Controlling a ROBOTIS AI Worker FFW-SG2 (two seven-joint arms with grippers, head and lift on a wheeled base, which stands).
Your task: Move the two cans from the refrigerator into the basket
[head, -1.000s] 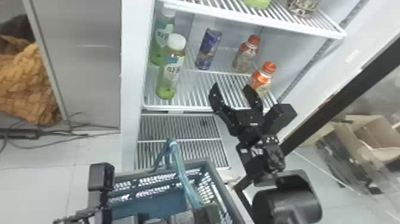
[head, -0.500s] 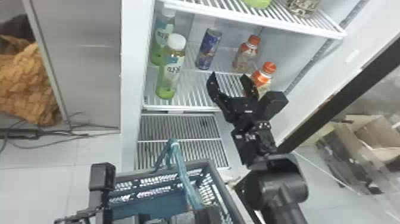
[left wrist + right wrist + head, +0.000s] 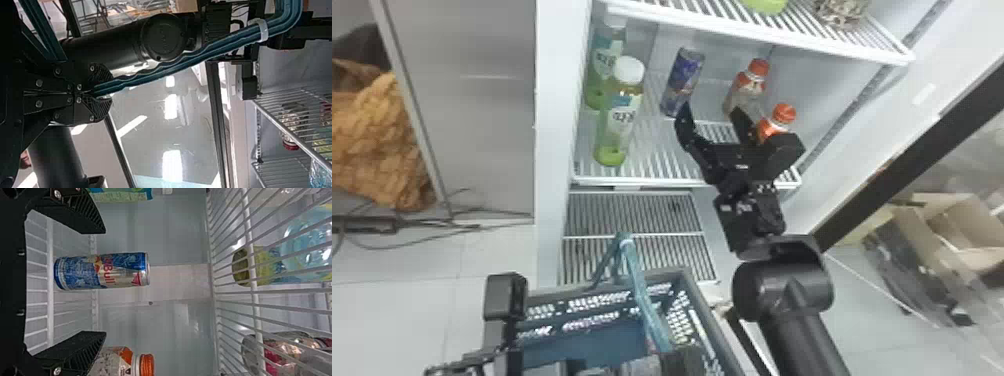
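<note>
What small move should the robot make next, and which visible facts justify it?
Probably ease the right gripper forward: its fingers are open, and the right wrist view shows the can lined up between them, while in the head view it stands beyond their tips; closing now would likely miss it.

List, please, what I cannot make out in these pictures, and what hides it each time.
- Head view: much of the inside of the dark grey plastic basket; its teal handle crosses it and the bottom edge cuts it.
- Head view: lower body of the nearer orange-capped bottle, behind the black right claw.
- Head view: top of the light-green object, cut by the top edge.
</note>
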